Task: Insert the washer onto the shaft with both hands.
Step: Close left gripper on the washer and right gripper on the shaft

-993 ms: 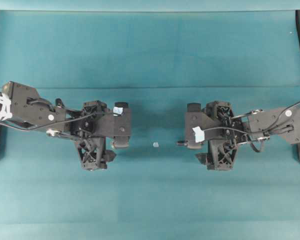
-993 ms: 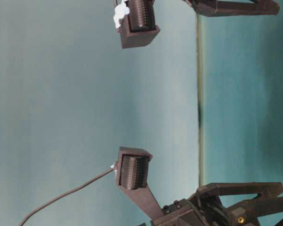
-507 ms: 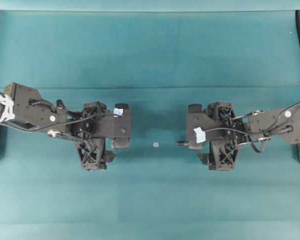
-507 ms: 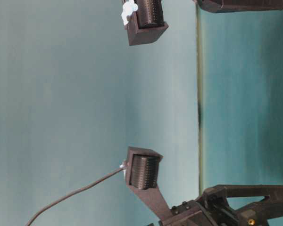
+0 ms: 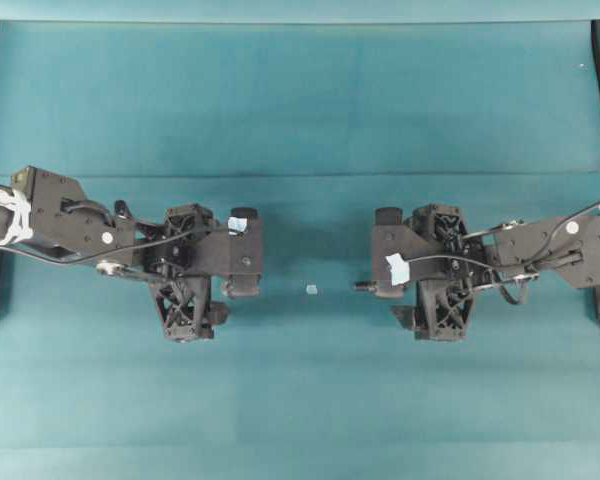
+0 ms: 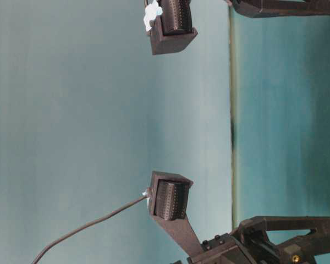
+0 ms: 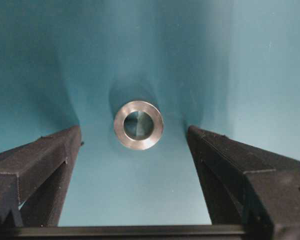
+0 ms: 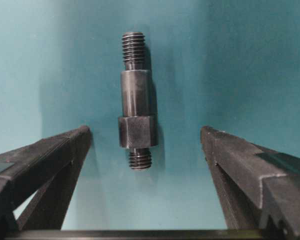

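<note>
Teal table cover (image 5: 300,100), plain. Left gripper (image 7: 135,150): level, fingers spread wide, washer (image 7: 138,125) flat between them, untouched. Right gripper (image 8: 145,150): level, fingers spread wide, shaft (image 8: 135,100) lying lengthwise between them, untouched. Pale scrap (image 5: 311,289) midway between both grippers.

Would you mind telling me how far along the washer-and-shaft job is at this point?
Nothing is assembled yet. The washer lies on the teal mat, framed by the open left pincer; the shaft lies flat between the fingers of the open right pincer. In hand: each pincer is lined up over its part, gripping nothing. Left: grasp both parts, lift them, and slide the washer onto the shaft.
</note>
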